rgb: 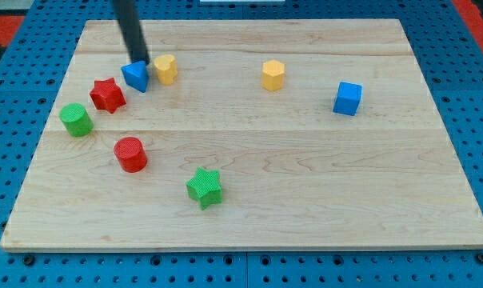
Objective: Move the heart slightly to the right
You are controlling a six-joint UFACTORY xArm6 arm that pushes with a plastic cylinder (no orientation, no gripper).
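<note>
My tip (141, 62) has nothing to open or close — it is a bare dark rod, holding nothing, its end down on the board (321, 200) at the top edge of the blue block (135, 76), touching it or very nearly.

The heart (165, 69) is the yellow piece just to the view's right of my tip and a shade lower, almost against the blue block's right side. So the one thing that counts: the heart already lies on the side I am meant to push toward. To send it right, my tip would need to bear on its left face, and the gap there is narrow — the blue block fills most of it. A push through the blue block would likely carry both along. The heart's long axis I cannot make out; it looks squat, lobes uppermost.

Below and left of my tip sit a red star (107, 95) and a green cylinder (76, 119); lower still a red cylinder (130, 154), and a green star (204, 188) down to the right. Well off to the right are a yellow hexagon (273, 75) and a blue cube (347, 98).

The blocks look like matt, ridged plastic. The board is pale planked wood, smooth, on a blue pegboard (465, 48).
</note>
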